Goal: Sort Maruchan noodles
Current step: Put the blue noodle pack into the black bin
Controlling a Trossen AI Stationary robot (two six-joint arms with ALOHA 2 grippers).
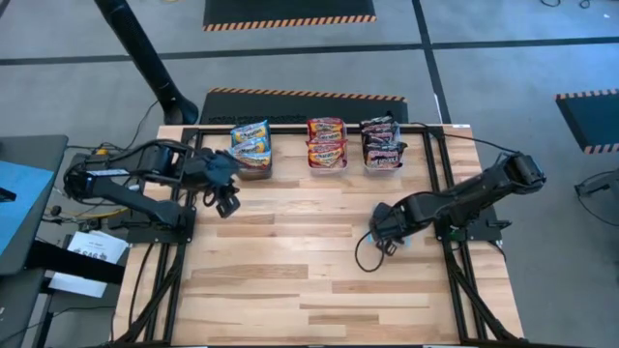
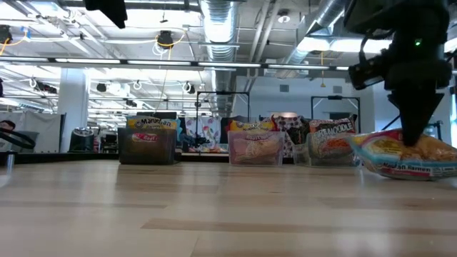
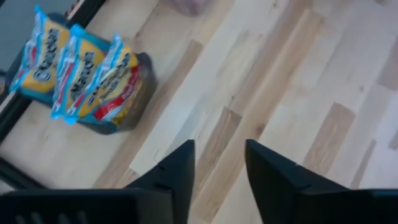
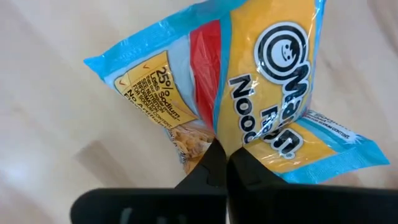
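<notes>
Wooden table (image 1: 290,280) is almost sorted: right gripper (image 4: 225,163) pinches the last blue/yellow packet (image 4: 249,93) for its bin (image 1: 251,150), while left gripper (image 1: 227,203) hangs part-open, empty.

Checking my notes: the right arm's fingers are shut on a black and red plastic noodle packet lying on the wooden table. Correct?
Not quite. The right gripper is shut on a light blue and yellow plastic noodle packet, not black and red; the right wrist view shows it, on the wooden table.
</notes>
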